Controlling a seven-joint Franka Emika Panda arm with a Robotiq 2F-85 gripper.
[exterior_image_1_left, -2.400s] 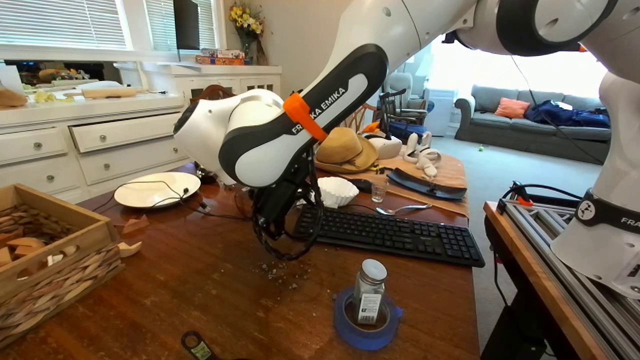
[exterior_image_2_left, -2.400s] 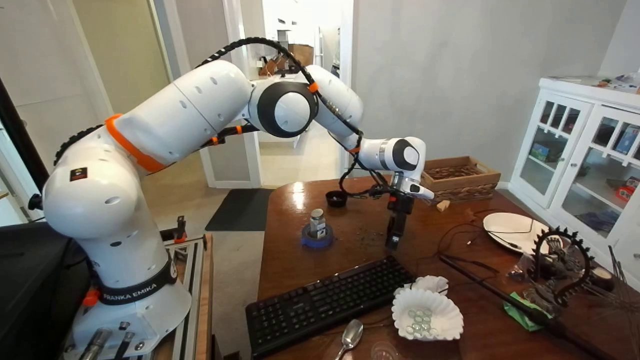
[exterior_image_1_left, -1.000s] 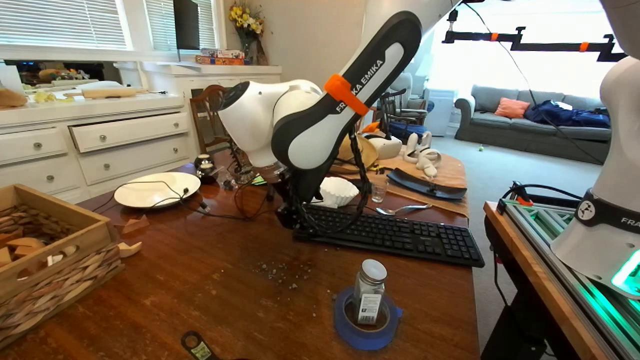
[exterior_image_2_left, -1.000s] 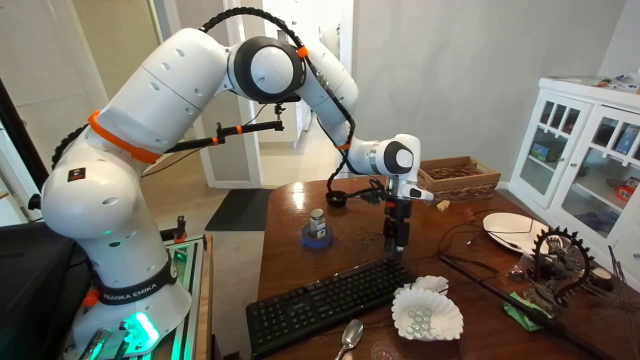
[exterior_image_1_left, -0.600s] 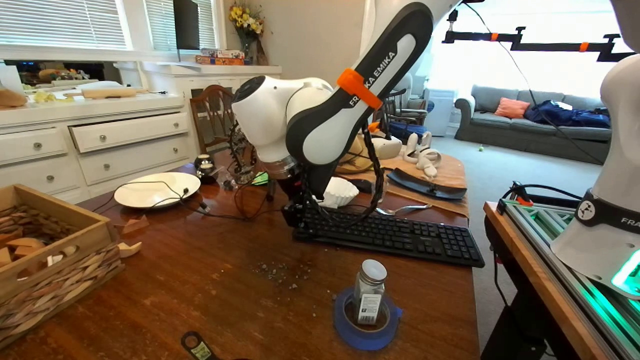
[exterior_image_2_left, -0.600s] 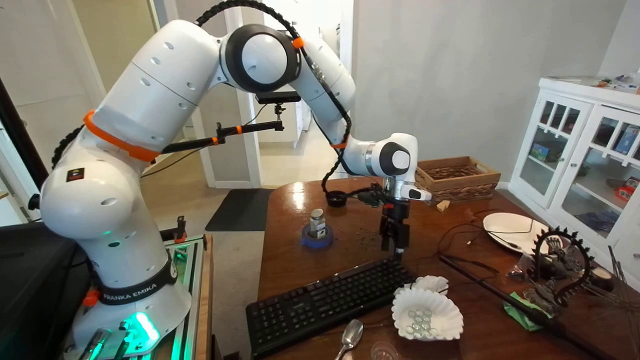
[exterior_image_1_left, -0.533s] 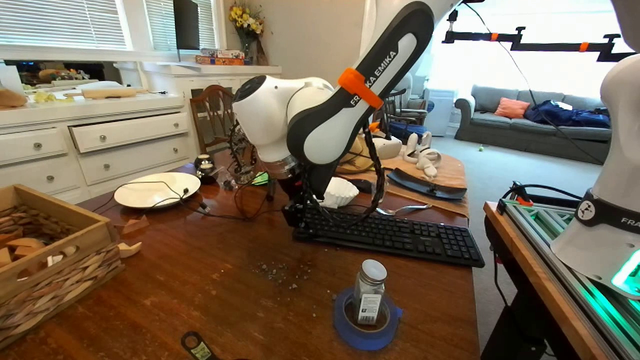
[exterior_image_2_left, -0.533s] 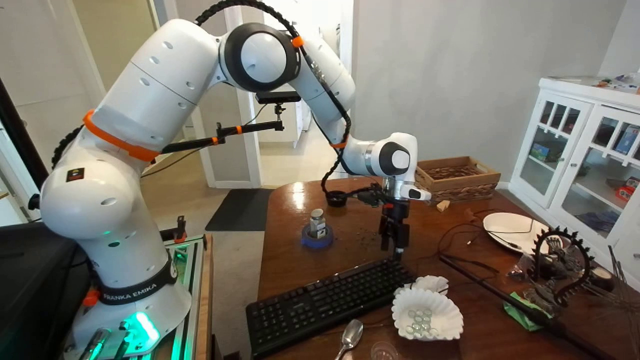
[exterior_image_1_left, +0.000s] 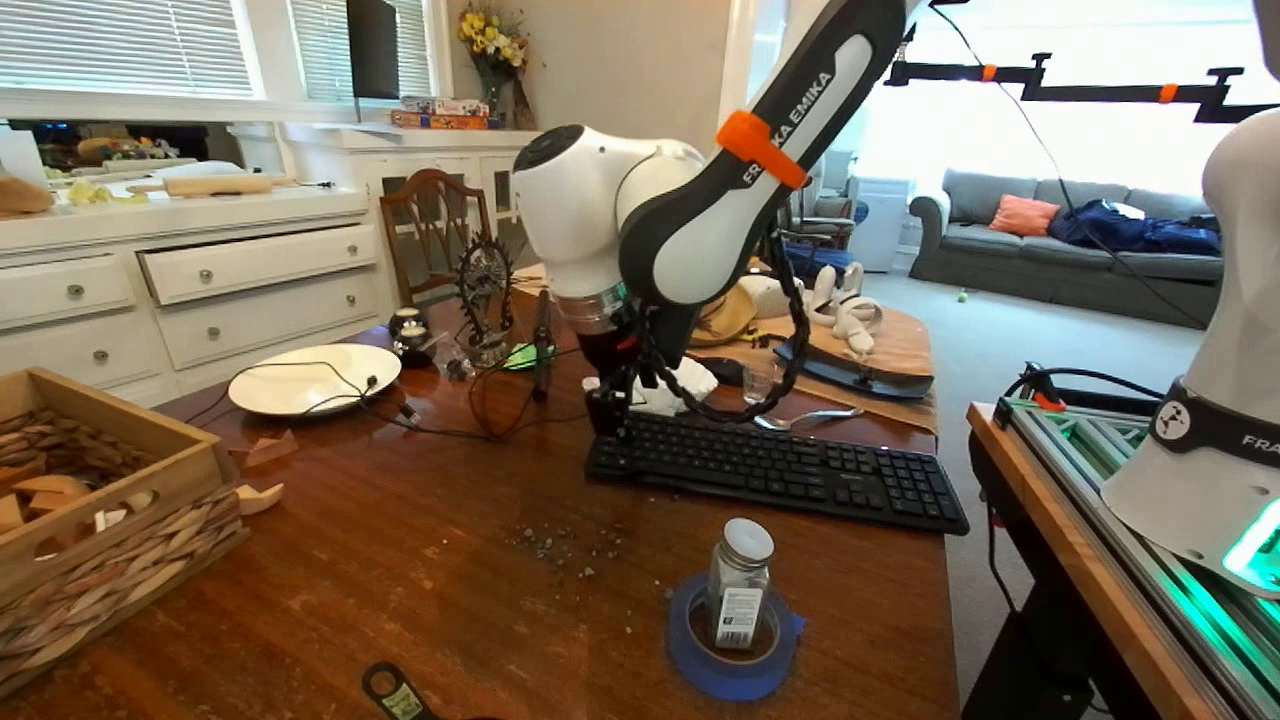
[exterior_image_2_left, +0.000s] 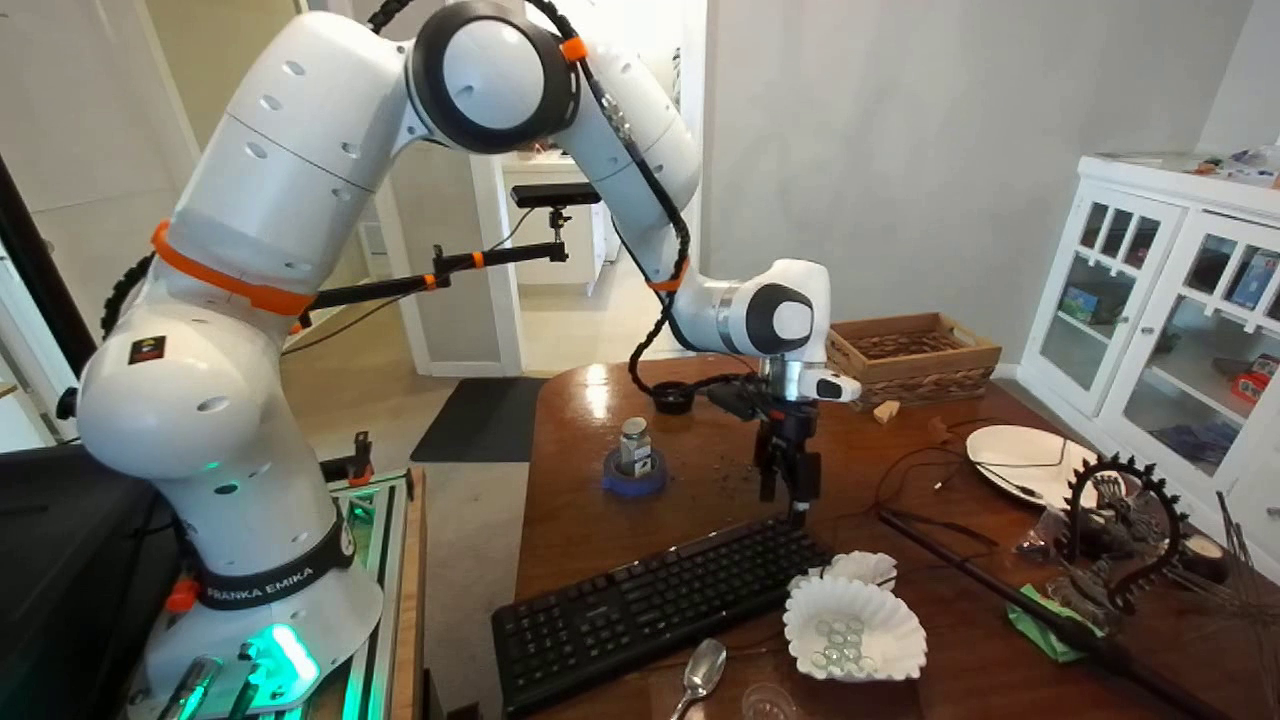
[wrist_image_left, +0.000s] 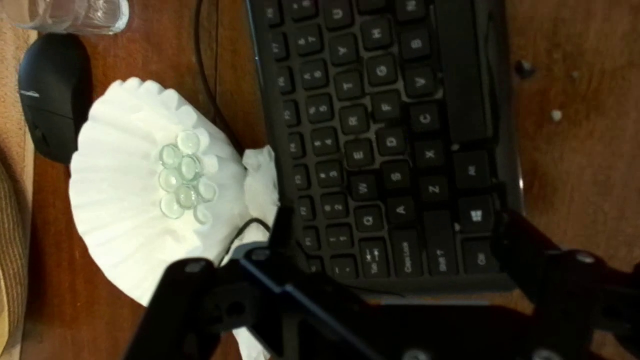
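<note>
My gripper is open over the left end of the black keyboard, its black fingers spread wide with only keys showing below the gap. In both exterior views the gripper points down beside that keyboard end; whether it touches is unclear. Close by, in the wrist view, lies a white fluted dish holding several clear glass beads. A glass jar with a pale lid stands inside a blue tape roll. Small grey bits are scattered between jar and gripper.
A woven wooden basket and a white plate with a cable across it stand farther off. Around the dish are a black mouse, a spoon and a drinking glass. A spiked dark wheel rises near the plate.
The arm has drawn back toward its base, its elbow higher. My gripper has shifted from above the grey bits to the keyboard's end and hangs more upright. The base light has turned green.
</note>
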